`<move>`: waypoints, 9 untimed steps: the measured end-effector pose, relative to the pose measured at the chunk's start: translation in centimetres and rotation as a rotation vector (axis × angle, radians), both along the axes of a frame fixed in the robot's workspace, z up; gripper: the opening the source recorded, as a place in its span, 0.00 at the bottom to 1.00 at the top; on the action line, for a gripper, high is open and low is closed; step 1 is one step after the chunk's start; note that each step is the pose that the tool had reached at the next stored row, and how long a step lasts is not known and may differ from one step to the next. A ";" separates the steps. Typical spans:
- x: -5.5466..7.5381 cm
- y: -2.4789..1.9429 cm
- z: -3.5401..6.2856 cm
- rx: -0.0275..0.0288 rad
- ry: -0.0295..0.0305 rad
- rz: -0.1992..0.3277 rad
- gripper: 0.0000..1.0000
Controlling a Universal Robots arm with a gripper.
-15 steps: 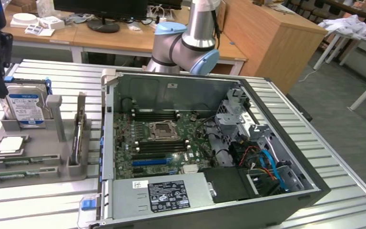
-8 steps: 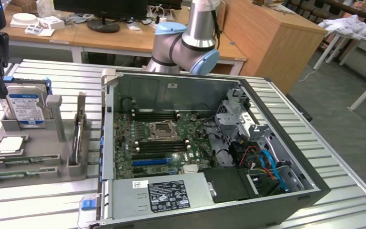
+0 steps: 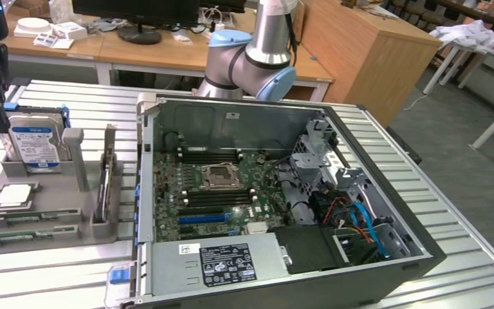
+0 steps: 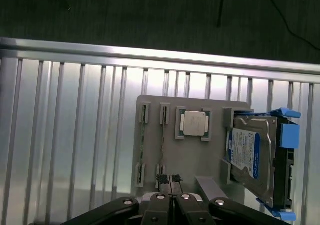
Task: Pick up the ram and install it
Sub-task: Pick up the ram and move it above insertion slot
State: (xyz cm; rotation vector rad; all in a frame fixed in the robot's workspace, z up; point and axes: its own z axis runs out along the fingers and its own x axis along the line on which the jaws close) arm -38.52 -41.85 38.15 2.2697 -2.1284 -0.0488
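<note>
The drive (image 4: pixel 247 155) is carrying a blue label and the case's (image 3: pixel 187 122) supply a black sticker (image 3: pixel 227 264), both too small to read. On the grey tray (image 4: pixel 200 160), a chip (image 4: pixel 195 123) is lying between the drive and the slotted ram (image 4: pixel 162 142). The gripper (image 4: pixel 169 179), fingers pressed together and empty, is hovering at the tray's edge, seemingly over the ram.

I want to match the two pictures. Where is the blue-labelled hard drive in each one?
Exterior view: the hard drive stands upright in the grey holder at the exterior view's left.
Wrist view: the hard drive stands in that holder, next to the square chip.
Shared landmark: the square chip lying on the holder.
</note>
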 end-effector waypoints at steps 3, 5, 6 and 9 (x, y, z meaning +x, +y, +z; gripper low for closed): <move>0.0 0.00 -0.01 0.0001 -0.0001 0.000 0.11; 0.0 0.00 -0.01 0.0000 -0.0001 0.000 0.11; 0.0 0.00 -0.01 0.0000 -0.0001 0.000 0.11; 0.0 0.00 -0.02 0.0001 -0.0001 0.000 0.11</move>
